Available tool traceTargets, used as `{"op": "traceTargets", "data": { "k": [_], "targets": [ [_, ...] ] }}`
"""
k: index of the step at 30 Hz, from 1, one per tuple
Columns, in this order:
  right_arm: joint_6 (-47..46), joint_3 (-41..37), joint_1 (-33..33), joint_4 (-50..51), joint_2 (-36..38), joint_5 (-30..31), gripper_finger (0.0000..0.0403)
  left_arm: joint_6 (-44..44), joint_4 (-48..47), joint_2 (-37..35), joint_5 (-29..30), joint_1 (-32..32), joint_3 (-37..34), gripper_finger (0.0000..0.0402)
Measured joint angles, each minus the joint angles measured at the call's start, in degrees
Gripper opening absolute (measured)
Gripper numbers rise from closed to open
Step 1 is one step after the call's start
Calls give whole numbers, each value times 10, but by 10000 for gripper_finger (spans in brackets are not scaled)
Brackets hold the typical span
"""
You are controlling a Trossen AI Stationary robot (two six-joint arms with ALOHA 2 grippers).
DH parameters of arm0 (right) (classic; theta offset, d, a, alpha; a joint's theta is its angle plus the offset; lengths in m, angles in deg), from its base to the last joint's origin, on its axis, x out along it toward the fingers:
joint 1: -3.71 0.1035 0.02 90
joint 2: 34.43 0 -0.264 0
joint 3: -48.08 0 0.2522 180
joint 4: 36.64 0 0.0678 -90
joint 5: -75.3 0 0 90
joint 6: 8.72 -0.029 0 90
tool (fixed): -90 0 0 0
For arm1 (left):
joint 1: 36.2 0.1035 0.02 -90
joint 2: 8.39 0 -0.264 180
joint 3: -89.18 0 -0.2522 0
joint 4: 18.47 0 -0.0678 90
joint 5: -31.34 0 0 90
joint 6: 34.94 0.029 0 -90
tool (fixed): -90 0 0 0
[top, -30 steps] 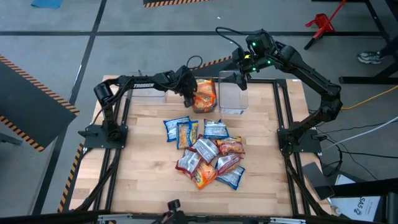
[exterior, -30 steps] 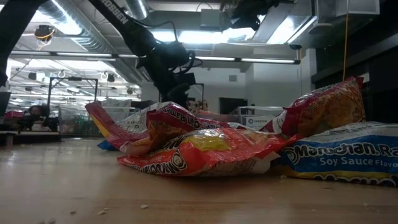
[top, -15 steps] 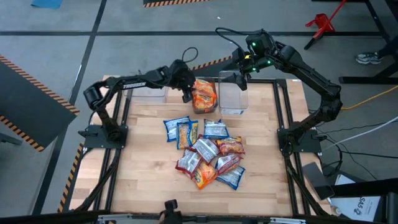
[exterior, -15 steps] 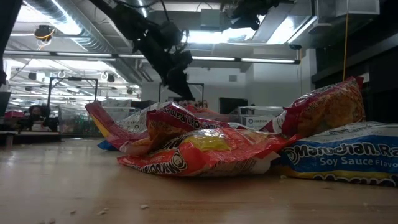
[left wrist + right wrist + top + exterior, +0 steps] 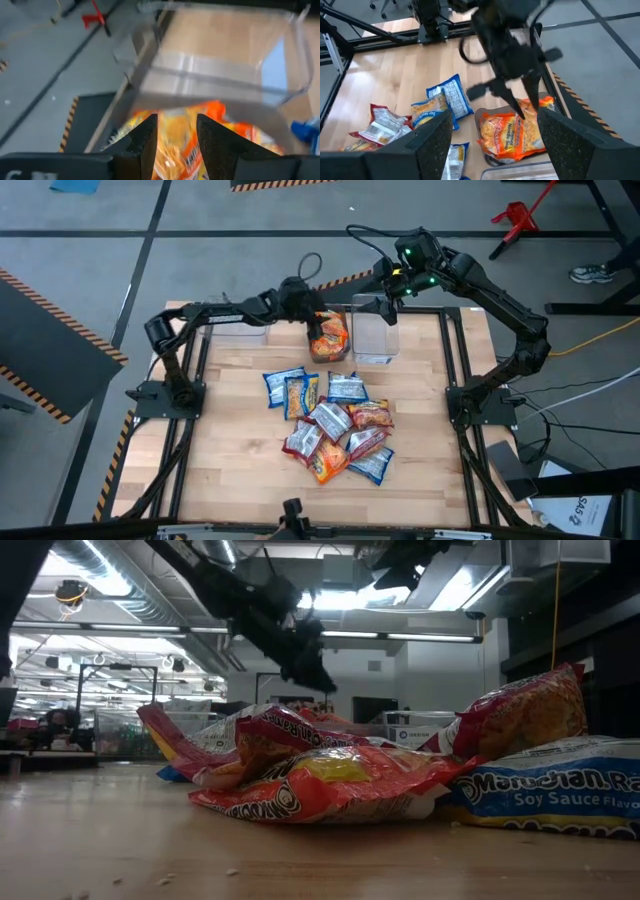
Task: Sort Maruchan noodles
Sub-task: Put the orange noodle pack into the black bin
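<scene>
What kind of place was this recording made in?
Probably a robotics lab or workshop: a wooden table in a black metal frame, hazard-striped floor tape, exposed ceiling ducts and strip lights. The left end effector hovers over orange noodles.

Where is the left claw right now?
In the high view, the left claw hangs open over the orange noodle packets in the middle clear bin, at the table's far edge.

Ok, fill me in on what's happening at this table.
A two-armed robot is sorting ramen packets. The left gripper, fingers open and empty, hangs over an orange packet lying in the middle clear bin. The right gripper waits above the next bin. A pile of mixed packets lies unsorted mid-table.
</scene>
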State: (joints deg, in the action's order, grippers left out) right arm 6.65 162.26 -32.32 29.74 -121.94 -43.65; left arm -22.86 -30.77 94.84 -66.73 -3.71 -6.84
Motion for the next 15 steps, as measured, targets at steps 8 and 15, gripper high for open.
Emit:
{"op": "traceTargets", "data": {
  "k": [8, 15],
  "targets": [
    [-4, 0, 0, 8, 0, 0, 278, -13, -32, 63, 29, -13, 0, 119],
    [-1, 0, 0, 9, 0, 9, 278, -4, -77, 63, 44, -15, 1, 119]
  ]
}}
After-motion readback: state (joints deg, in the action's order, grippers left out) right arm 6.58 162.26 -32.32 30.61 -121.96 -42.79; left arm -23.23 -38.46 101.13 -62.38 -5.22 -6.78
